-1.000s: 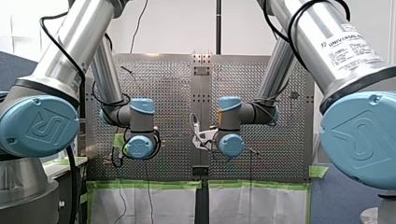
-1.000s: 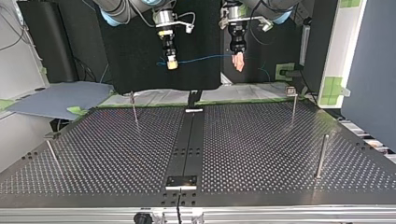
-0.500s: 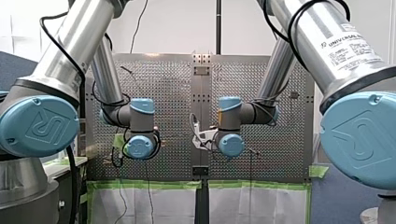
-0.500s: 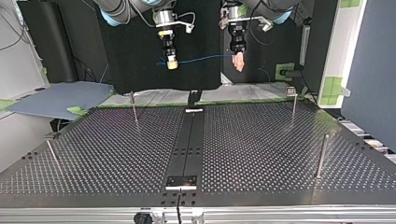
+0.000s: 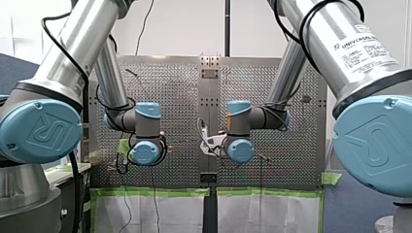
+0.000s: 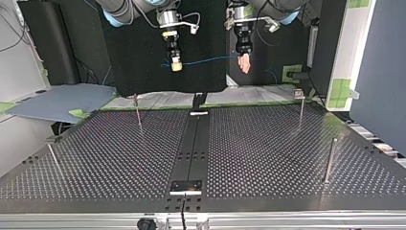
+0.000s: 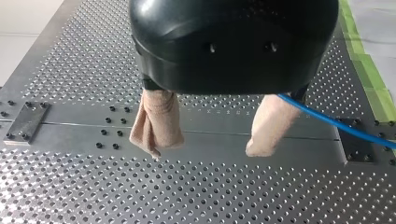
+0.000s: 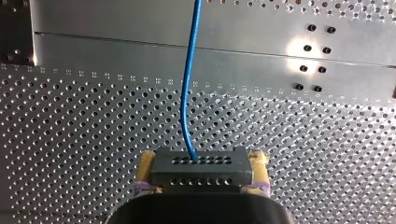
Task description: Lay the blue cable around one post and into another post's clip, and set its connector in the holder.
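Observation:
High above the perforated table (image 6: 268, 153), in the top view, a thin blue cable (image 6: 206, 61) runs level between both grippers. My right gripper (image 6: 175, 65), at that view's left, is shut on the cable's black connector (image 8: 201, 171), clamped between yellow pads (image 8: 258, 161); the cable (image 8: 187, 107) leads straight out ahead of it. My left gripper (image 6: 244, 63) is open, its beige pads (image 7: 156, 122) far apart with nothing between them. The cable (image 7: 334, 123) runs off past the outer side of one pad. In the front view the wrists hide both grippers.
Thin metal posts stand on the table in the top view: a far left post (image 6: 138, 111), a far right post (image 6: 301, 109), a near right post (image 6: 329, 160) and a near left post (image 6: 53, 158). A dark centre rail (image 6: 191, 148) carries a black plate (image 6: 186, 186) near the front edge.

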